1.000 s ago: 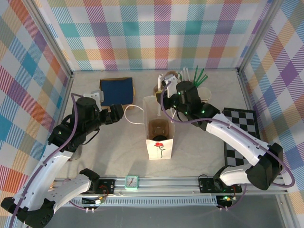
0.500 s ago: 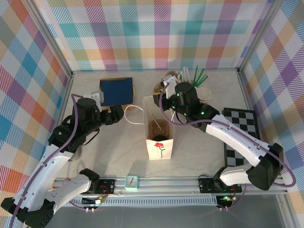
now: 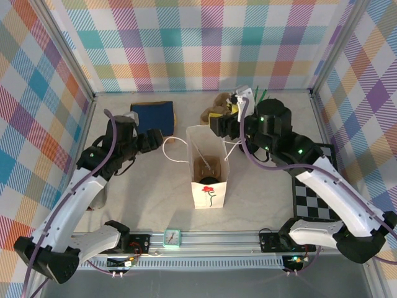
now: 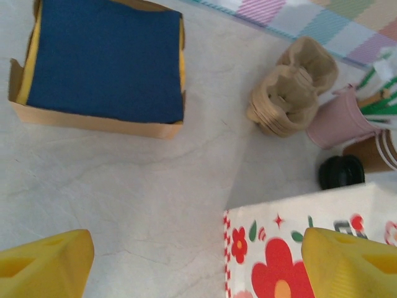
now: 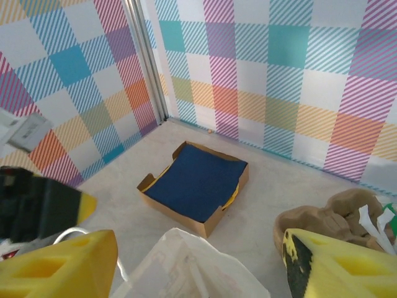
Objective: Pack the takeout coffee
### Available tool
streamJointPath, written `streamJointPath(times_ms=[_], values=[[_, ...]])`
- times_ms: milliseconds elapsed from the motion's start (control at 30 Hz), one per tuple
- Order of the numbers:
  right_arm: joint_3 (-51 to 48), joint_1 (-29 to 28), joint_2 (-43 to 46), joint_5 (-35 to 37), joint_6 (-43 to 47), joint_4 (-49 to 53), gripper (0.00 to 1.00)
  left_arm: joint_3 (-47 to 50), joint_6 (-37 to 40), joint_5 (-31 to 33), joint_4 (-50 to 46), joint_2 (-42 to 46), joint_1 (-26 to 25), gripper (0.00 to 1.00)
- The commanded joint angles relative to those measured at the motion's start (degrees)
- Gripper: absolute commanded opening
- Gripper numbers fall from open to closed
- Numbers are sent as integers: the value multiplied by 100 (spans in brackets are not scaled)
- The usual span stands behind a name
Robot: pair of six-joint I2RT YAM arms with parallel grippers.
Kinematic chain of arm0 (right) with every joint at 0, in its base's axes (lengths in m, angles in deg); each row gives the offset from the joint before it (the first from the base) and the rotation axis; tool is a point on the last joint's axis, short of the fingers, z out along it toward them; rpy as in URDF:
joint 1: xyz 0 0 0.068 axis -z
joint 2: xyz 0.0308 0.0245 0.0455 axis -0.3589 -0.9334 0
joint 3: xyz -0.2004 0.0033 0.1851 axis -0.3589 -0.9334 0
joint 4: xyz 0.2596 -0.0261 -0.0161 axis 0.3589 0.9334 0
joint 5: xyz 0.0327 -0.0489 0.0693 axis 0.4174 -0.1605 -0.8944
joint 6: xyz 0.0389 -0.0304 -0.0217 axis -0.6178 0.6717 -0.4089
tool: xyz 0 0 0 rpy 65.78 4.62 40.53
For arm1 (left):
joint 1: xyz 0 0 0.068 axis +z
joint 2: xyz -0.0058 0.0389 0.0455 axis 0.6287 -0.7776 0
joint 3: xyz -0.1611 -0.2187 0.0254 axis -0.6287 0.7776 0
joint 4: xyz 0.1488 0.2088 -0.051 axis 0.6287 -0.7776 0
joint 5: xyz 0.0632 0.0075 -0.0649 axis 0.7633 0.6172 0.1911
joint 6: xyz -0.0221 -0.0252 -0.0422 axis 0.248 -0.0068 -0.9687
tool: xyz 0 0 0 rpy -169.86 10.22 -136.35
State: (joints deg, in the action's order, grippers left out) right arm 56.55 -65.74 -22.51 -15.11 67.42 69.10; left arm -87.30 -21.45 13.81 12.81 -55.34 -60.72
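White paper bag point(image 3: 201, 195) bears red flowers; navy napkin stack point(image 4: 105, 59) fills a kraft cardboard tray point(image 4: 93, 121); pastel plaid walls point(image 3: 205, 43).

The pale table point(image 3: 149, 186) bears a flowered paper bag point(image 3: 208, 195); a tray of blue napkins point(image 4: 93, 121); perhaps pulp cup carriers point(image 4: 291, 93).

White arms point(image 3: 77, 198), black joints point(image 3: 273, 118), yellow jaws

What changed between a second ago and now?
Right gripper lifted off the mouth of the white flower-print paper bag, pulled toward the back wall and opened its fingers. Left gripper nudged rearward, open as before. Bag and the black-lidded kraft-brown paper cup inside it stayed put.
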Motion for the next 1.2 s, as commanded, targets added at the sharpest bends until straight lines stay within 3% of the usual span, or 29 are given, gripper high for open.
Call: streamJointPath(times_ms=[0,167,300,600,800,900,1067,1167], values=[[369,-29,-139,210,-283,1115,74,-270,-177,-325,214,-268,334,87],[814,95,-560,337,-527,2219,76,-256,-251,-594,427,-635,553,87],[915,331,-931,-26,-636,2819,72,-221,-255,-650,488,-894,709,87],[988,410,-1458,-60,-589,3009,50,-186,-257,-731,560,-982,761,86],[1244,423,-1883,-212,-501,3188,46,-188,-193,-656,485,-954,769,86],[1348,417,-2019,-165,-464,3272,38,-199,-185,-663,480,-954,778,86],[1448,423,-2068,-29,-397,3306,13,-229,-173,-672,471,-967,792,86],[1619,419,-2119,52,-274,3372,9,-253,-156,-689,463,-980,805,86]])
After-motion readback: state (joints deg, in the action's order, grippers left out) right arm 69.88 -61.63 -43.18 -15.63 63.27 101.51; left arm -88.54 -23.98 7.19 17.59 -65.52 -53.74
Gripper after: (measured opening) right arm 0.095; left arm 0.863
